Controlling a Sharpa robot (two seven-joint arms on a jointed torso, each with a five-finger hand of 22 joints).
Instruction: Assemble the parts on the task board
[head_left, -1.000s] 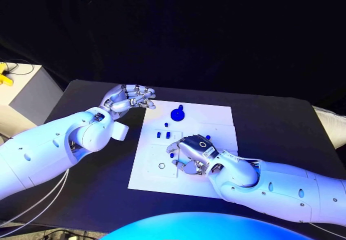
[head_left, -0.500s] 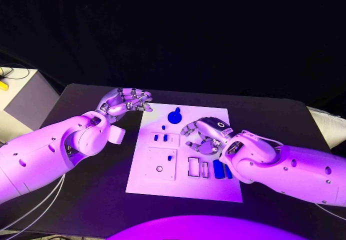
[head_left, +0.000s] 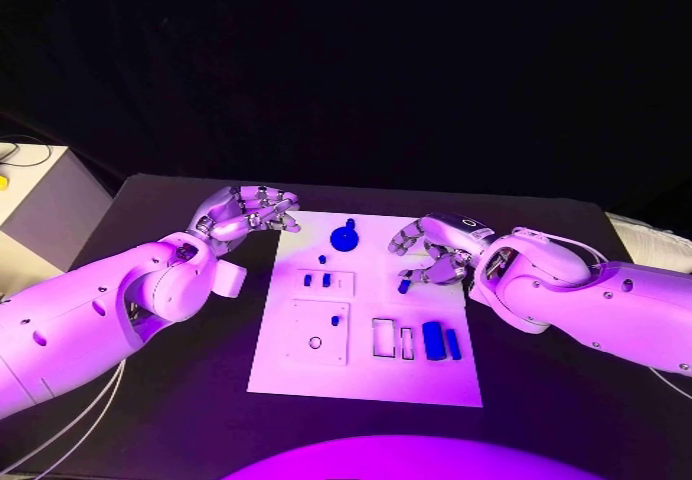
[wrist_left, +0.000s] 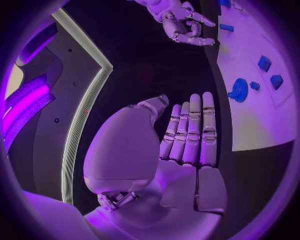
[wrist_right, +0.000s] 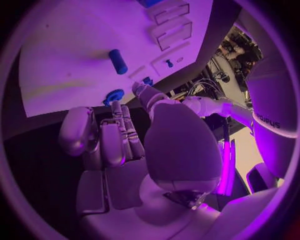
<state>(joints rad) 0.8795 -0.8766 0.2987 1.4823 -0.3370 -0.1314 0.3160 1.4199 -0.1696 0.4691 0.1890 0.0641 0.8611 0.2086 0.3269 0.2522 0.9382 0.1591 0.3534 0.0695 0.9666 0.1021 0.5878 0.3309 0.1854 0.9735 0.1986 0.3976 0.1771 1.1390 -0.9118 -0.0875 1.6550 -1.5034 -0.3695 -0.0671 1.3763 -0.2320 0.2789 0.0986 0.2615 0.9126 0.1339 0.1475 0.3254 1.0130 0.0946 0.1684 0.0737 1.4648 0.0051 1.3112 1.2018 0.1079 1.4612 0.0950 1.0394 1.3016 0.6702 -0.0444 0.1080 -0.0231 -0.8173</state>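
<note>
**Right hand moves across the board, a peg left lying free**

You see the right hand (head_left: 433, 250) at the upper right of the task board (head_left: 368, 375); a second ago it sat over the board's middle. Its fingers are curled in, and as far as you can tell they hold nothing. Just below them a small blue peg (head_left: 405, 285) lies on the white plate, where it already lay a second ago. With the hand gone, the two blue blocks (head_left: 441, 340) at the lower right stand exposed beside their slots. The round blue knob (head_left: 348, 237) sits at the top centre. Your left hand (head_left: 248, 212) hovers off the board's upper left corner, fingers loosely curled, empty. The peg likely needs seating next.
</note>
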